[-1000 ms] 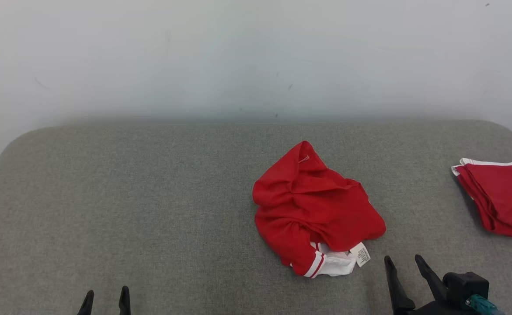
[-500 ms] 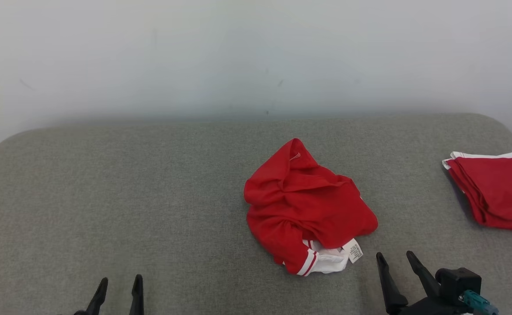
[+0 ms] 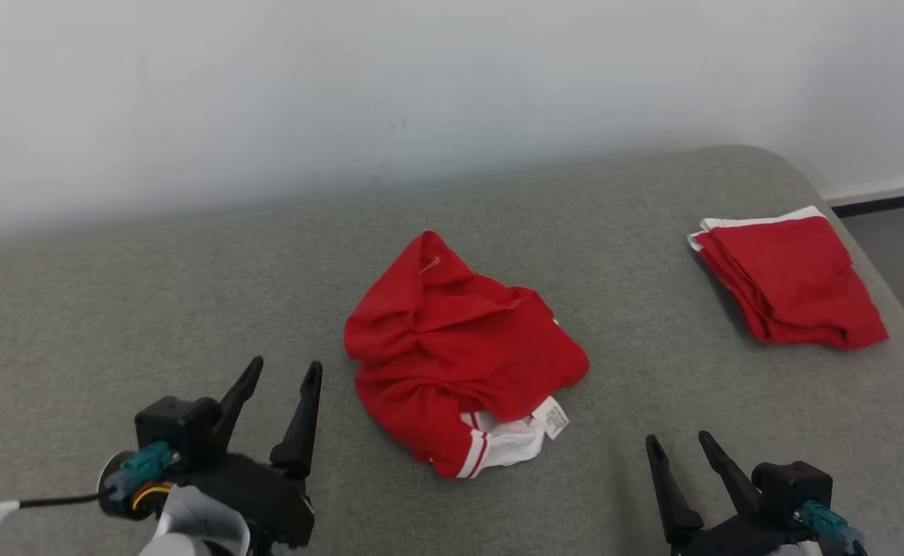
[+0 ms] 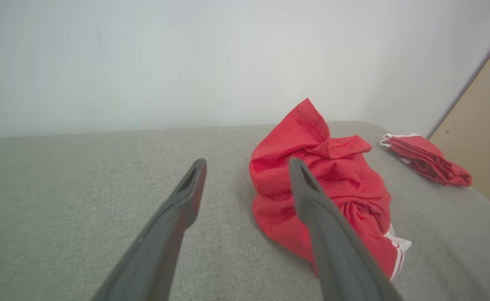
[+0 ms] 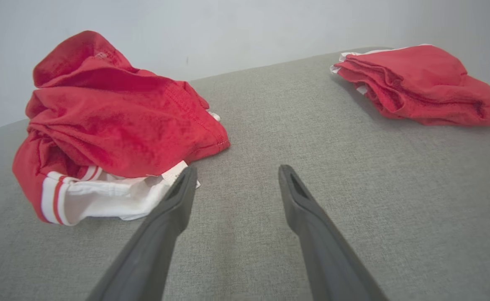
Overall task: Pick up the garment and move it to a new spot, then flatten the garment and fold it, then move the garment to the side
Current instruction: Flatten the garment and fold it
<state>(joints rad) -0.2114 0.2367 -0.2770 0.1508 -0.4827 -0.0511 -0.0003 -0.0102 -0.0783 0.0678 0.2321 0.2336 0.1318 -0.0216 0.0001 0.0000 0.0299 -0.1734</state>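
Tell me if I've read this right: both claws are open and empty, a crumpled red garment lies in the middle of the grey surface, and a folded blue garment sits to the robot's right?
Not quite: the folded garment is red, not blue, as the head view shows. The rest holds: left claw and right claw open and empty, crumpled red garment in the middle of the grey surface.

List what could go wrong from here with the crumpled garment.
1. The crumpled garment is bunched in layers; the open left gripper or right gripper may pinch only one fold or the white label, lifting it unevenly.
2. A folded red garment lies near the grey cushion's right edge; a rightward sweep could disturb it.
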